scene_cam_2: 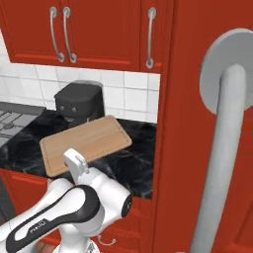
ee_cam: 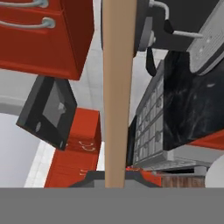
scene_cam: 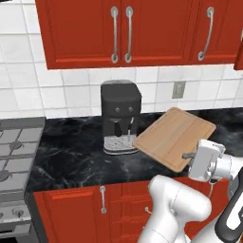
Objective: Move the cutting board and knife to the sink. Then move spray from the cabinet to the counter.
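Right up against the hand camera, the flat light-tan wooden cutting board (ee_cam: 117, 92) runs edge-on down mid-frame, clamped in the two-finger gripper (ee_cam: 117, 177), whose tips are barely visible. From the left base camera it's tilted above the glossy black marble counter (scene_cam: 71, 152), right of centre, beside a dark grey coffee machine (scene_cam: 119, 116). Tiny writing on the arm is unreadable

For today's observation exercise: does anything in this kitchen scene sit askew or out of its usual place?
Yes. The cutting board is lifted off the counter, tilted, gripped at its near edge by the gripper, beside the coffee machine.
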